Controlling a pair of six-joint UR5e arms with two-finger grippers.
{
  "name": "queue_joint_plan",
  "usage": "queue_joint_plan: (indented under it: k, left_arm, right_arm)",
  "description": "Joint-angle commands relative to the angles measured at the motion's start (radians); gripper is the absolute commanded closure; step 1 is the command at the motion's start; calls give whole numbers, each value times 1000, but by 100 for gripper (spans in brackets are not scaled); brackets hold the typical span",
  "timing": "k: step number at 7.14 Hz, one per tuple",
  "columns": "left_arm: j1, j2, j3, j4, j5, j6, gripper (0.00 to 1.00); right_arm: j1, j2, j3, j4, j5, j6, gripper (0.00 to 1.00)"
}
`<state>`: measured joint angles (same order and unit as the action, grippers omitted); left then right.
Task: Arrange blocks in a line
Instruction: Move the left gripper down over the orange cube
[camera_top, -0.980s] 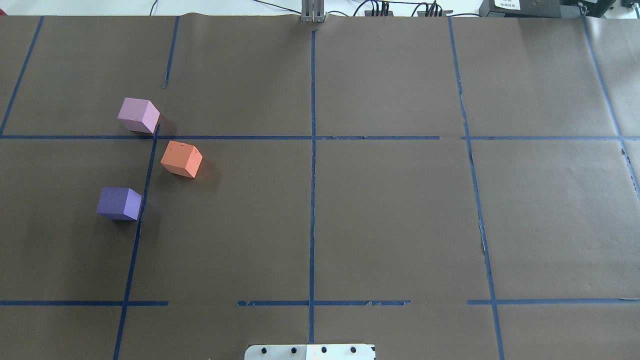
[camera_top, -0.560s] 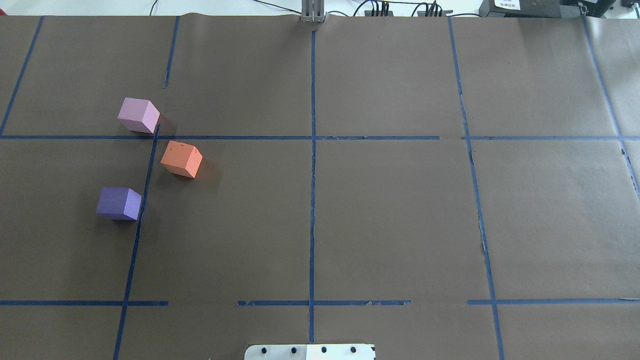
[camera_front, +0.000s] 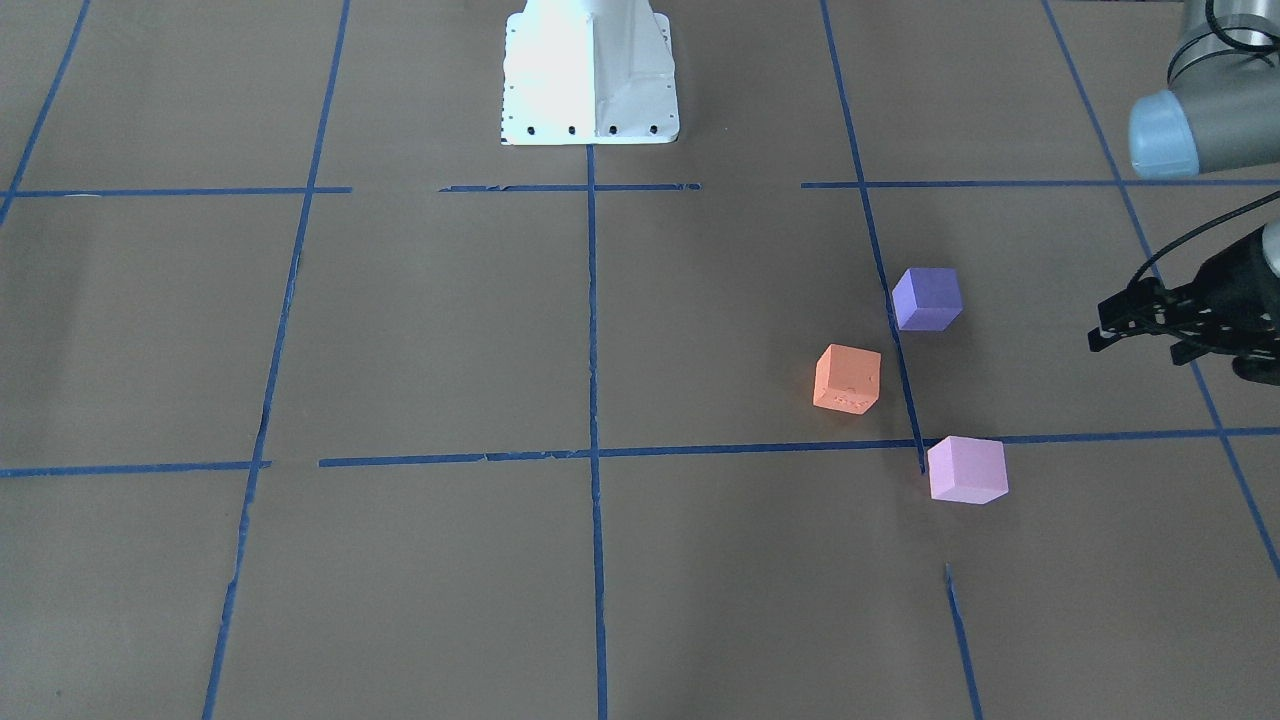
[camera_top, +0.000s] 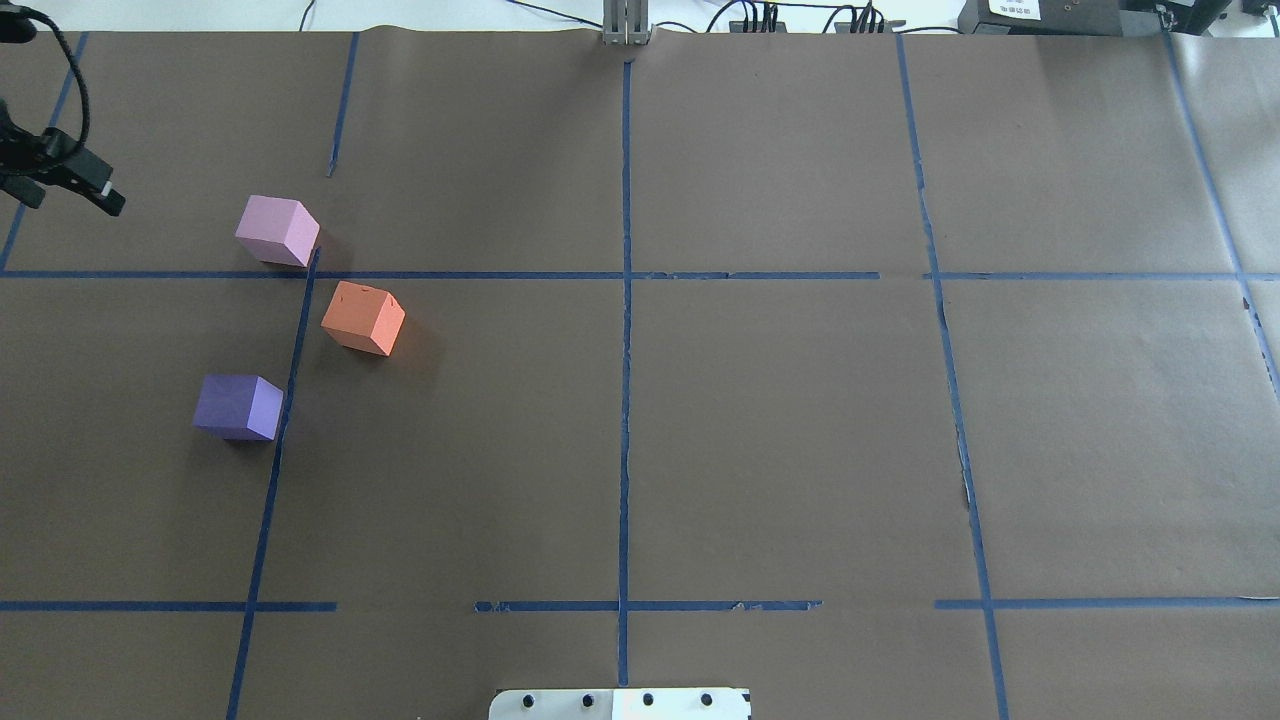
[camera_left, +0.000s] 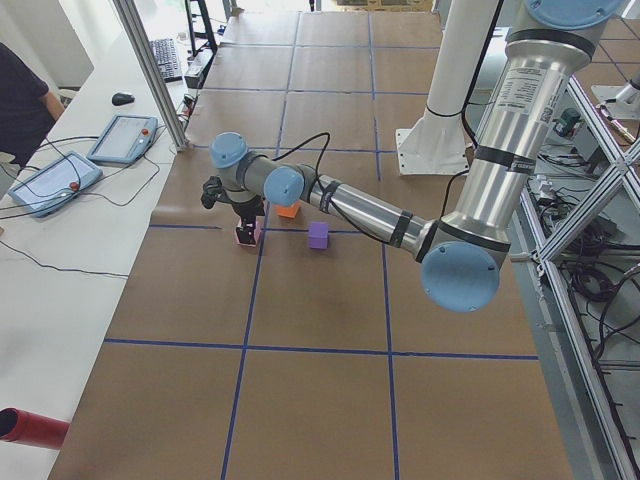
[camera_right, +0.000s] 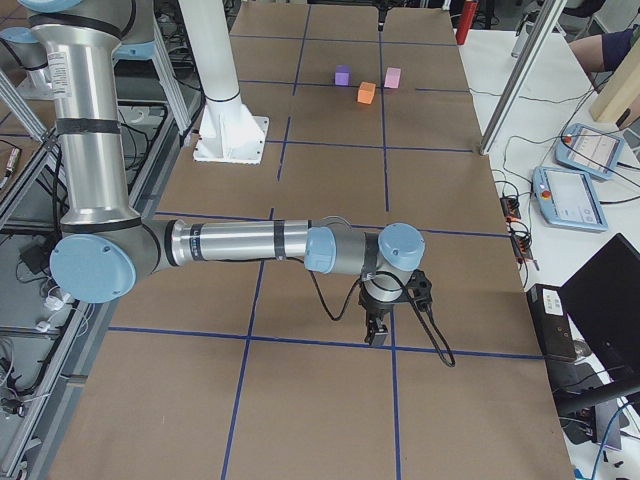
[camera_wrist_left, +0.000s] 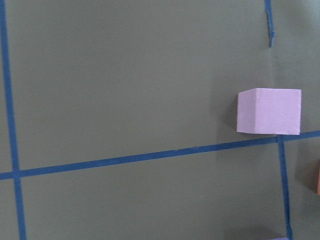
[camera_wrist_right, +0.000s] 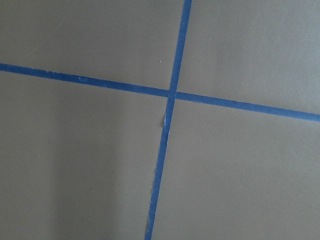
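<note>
Brown table (camera_top: 780, 430), seen overhead: orange block (camera_top: 363, 318) toward 9 o'clock, pink block (camera_top: 277, 230) at its 11 o'clock, purple block (camera_top: 238, 407) at its 8 o'clock, none touching. Left claw (camera_top: 70, 205), fingers apart, hangs at the pink block's 9 o'clock; right claw (camera_right: 376, 335): state cannot be told.

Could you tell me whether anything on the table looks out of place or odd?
The orange block sits off to one side of a straight line between the pink block and the purple block, so the three form a sharp bend. The blue tape is also frayed and broken in places.
</note>
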<state>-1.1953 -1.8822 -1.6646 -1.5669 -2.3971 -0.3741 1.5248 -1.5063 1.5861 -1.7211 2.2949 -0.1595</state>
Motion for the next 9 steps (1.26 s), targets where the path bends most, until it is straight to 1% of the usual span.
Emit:
queue_joint_plan:
  k: [1,2,3,5,6,7,9]
  left_arm:
    - [144,-96,9,-1,39,-223,0]
    - [192,-118,9,-1,106,-251,0]
    - [228,-142,17,-2,128,-265,0]
    - [294,-167,35,-7,131,-266,0]
    - [325,-178,69,-30,198,-267,0]
    - [336,-179,72,-56,214,-267,0]
    - [361,-178,94,-117,205,-267,0]
  right_arm:
    - [0,0,0,0,0,0,0]
    - [0,0,0,0,0,0,0]
    - [0,0,0,0,0,0,0]
    - [0,0,0,0,0,0,0]
    - [2,0,0,0,0,0,0]
    - [0,0,0,0,0,0,0]
    - [0,0,0,0,0,0,0]
